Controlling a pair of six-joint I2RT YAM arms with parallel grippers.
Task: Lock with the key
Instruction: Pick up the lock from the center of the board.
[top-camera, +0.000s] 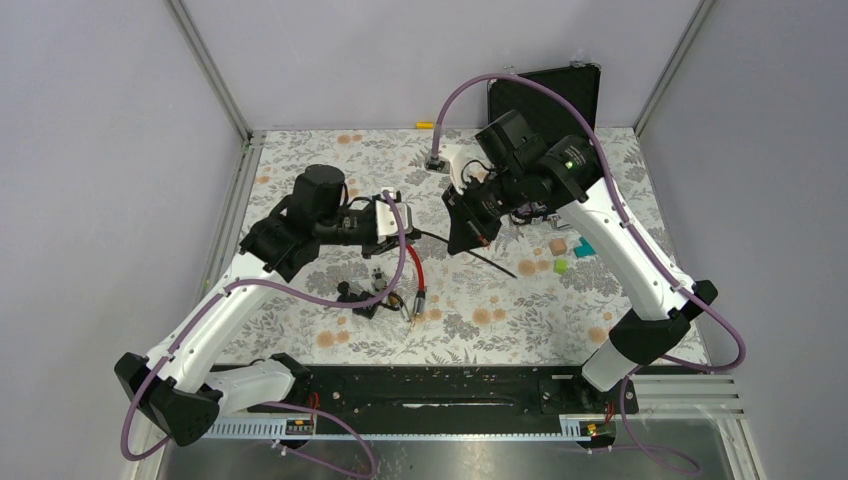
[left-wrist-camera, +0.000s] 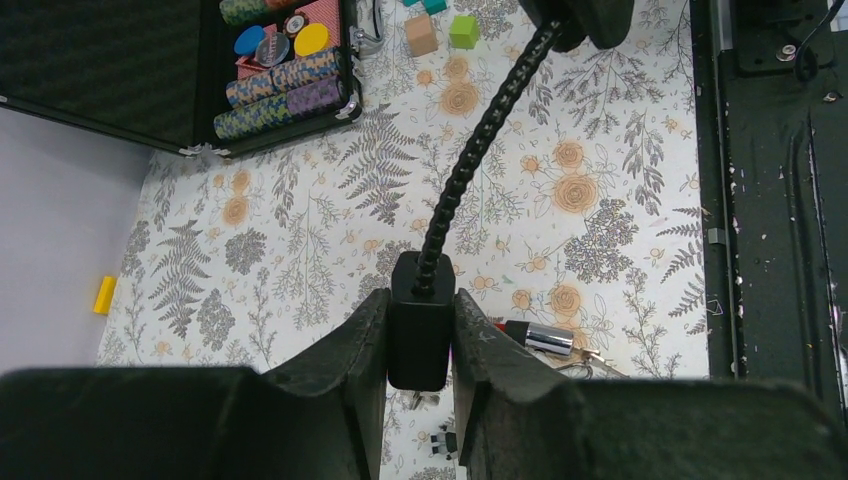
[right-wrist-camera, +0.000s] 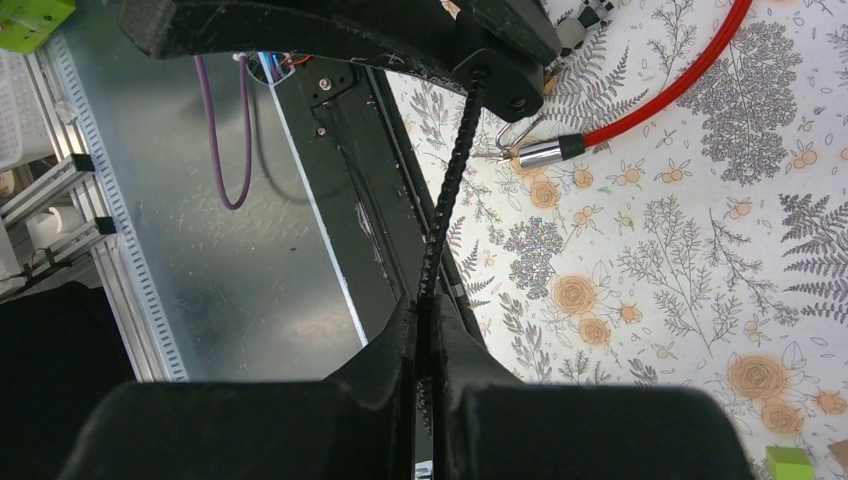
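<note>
Top external: both arms reach in over the floral mat (top-camera: 300, 330); the left gripper (top-camera: 405, 225) and the right gripper (top-camera: 472, 240) face each other near its middle.
Left fingers: closed part-way, pressed against both sides of the black lock (left-wrist-camera: 420, 325), which they hold above the mat.
Right fingers: all but shut, pinching the black cable (right-wrist-camera: 455, 190) between them.
Cable: runs straight from the top of the lock to the right gripper, clear of the mat.
Red cable (right-wrist-camera: 690, 85): lies on the mat under the left gripper; its silver cap (right-wrist-camera: 545, 152) touches a thin wire ring.
Key: small metal pieces lie by the cap, too small to tell which is the key.
Case (left-wrist-camera: 280, 80): open at the far edge, with chips inside.
Blocks: a tan block (left-wrist-camera: 421, 35) and a green block (left-wrist-camera: 463, 30) side by side, near the case.
</note>
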